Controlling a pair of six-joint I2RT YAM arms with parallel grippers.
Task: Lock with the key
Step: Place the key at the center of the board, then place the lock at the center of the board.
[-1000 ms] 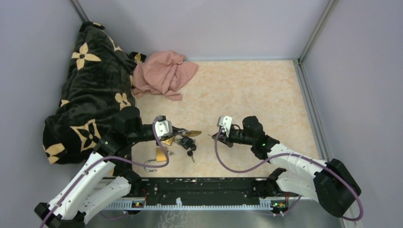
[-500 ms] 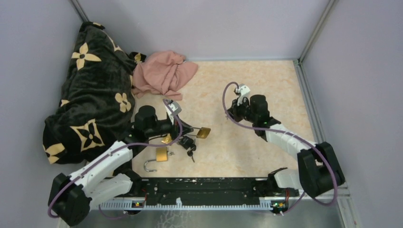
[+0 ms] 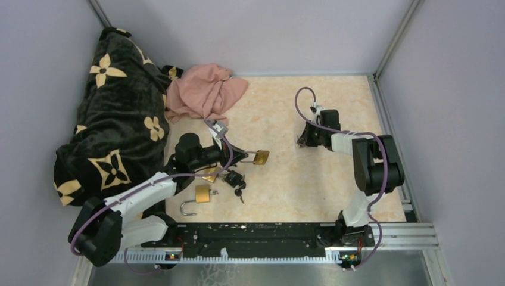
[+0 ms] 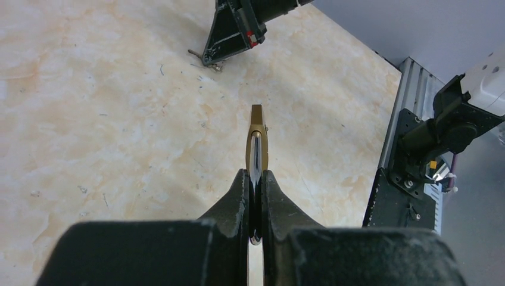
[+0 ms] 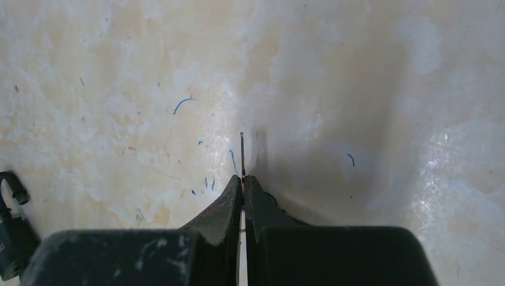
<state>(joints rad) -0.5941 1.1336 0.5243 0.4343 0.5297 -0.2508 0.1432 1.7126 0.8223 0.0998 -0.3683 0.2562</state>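
Looking down from above, the left arm (image 3: 149, 189) reaches in from the near-left corner of the worktop (image 3: 309, 196). The left jaws are clenched on the shackle of a brass padlock (image 3: 261, 157), which sticks out beyond them a little left of the worktop's middle. Between it and the near edge lie a black padlock with keys (image 3: 236, 179) and a second brass padlock (image 3: 203, 193), its silver shackle (image 3: 187, 208) open toward the near edge. Another brass piece (image 3: 209, 174) is half hidden under the arm. The right arm (image 3: 369, 161) is folded back along the right edge. The right jaws sit right of the middle, pointing left, and what they pinch is too small to make out from up here. A black flowered blanket (image 3: 113, 107) fills the far-left corner, with a pink cloth (image 3: 205, 92) bunched against it at the far edge.

From the left wrist, the held padlock is edge-on and its shiny shackle is squeezed between two black fingers (image 4: 238, 196). Beyond it, the right jaws enter at the top, with a small key (image 4: 208, 61) at their tip, close to the worktop. I cannot tell if it touches.

From the right wrist, the right jaws are pressed tight on that thin key (image 5: 242, 156), whose blade points forward over the pale surface. The black padlock (image 5: 13, 229) sits at the picture's lower left edge.
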